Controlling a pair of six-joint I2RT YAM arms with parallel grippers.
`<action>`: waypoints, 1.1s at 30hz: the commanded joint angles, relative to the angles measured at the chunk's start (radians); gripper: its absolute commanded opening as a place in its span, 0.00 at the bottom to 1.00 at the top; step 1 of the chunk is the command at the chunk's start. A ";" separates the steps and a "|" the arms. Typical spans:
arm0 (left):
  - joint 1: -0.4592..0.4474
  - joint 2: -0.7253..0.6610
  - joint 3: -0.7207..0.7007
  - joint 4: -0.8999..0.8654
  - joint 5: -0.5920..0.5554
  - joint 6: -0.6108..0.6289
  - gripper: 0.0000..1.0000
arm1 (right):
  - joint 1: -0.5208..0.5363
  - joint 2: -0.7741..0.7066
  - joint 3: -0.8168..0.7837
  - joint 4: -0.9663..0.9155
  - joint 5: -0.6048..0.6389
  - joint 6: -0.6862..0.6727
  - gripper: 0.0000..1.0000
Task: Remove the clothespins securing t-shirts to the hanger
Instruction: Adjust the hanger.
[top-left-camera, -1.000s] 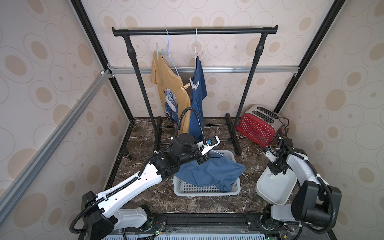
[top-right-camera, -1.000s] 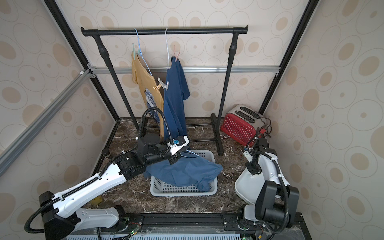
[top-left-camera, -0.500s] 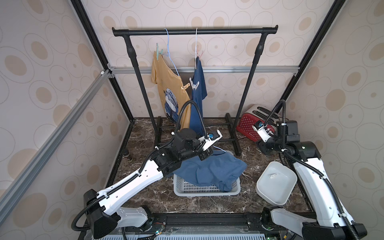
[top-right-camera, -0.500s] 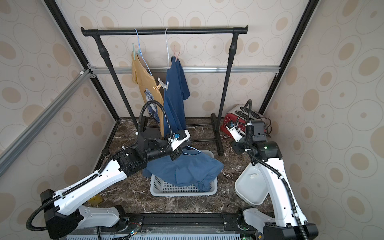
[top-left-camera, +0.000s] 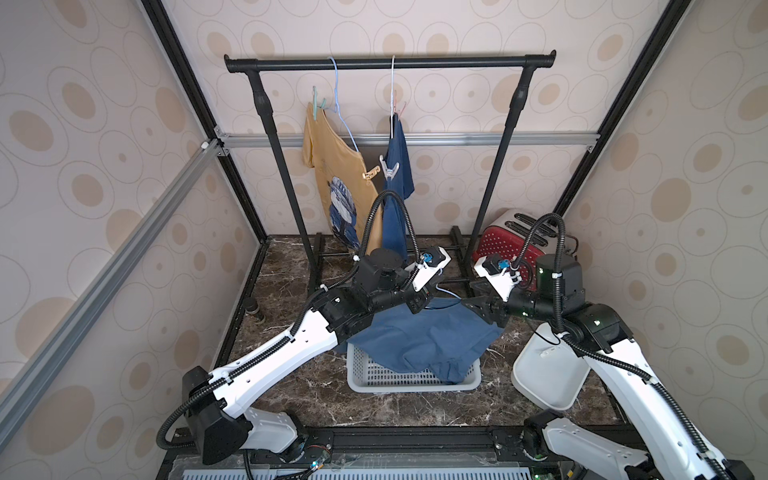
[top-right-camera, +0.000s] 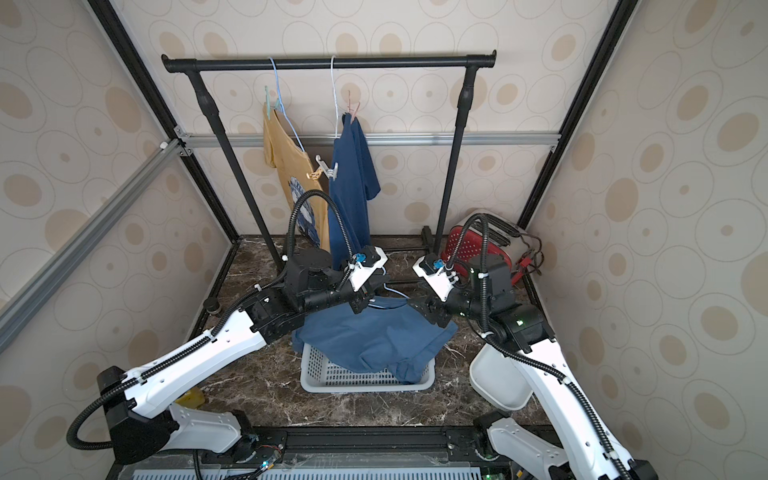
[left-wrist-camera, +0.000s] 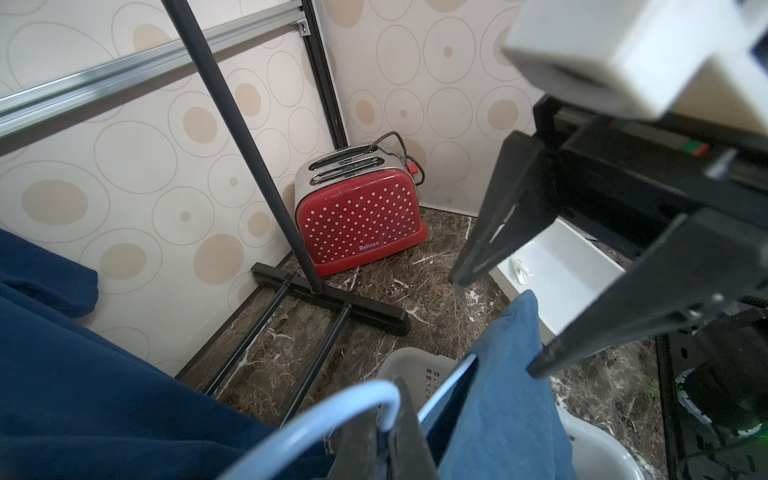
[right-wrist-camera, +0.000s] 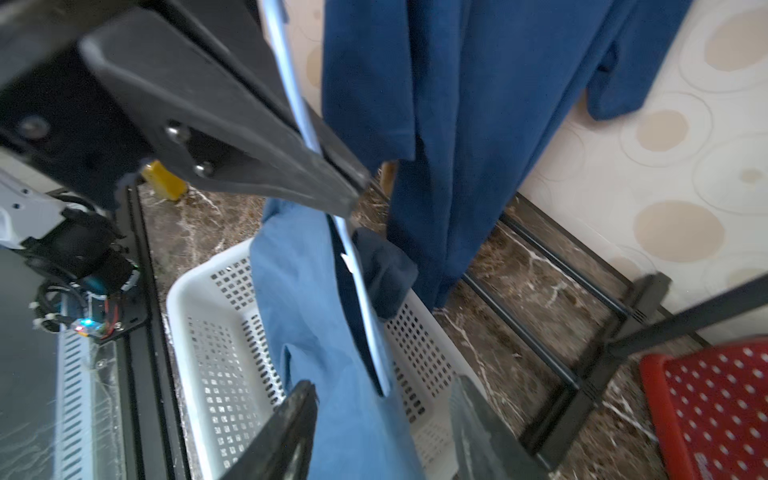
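**Blue shirt on its hanger, held over the basket**

The left tool is clamped tight on a pale blue hanger that carries the medium blue t-shirt, whose cloth droops over the white basket on the marble surface. The right tool stands about half open, jaws on either side of that shirt's shoulder end, gripping nothing.

On the black rack hang the mustard t-shirt and the navy t-shirt. A teal clothespin pins the mustard shirt's upper shoulder and a yellow clothespin its lower one. A pinkish clothespin and a white clothespin sit likewise on the navy shirt. One more pale clothespin lies in the white tray, near the red toaster.
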 joint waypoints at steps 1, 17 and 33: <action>-0.001 0.002 0.071 0.064 0.030 -0.042 0.00 | 0.028 0.025 -0.012 0.081 -0.080 0.013 0.54; -0.001 -0.021 0.064 0.076 0.052 -0.089 0.00 | 0.109 0.176 0.031 0.274 -0.183 0.064 0.37; -0.001 -0.012 0.070 0.093 0.064 -0.111 0.00 | 0.114 0.206 0.048 0.317 -0.187 0.073 0.18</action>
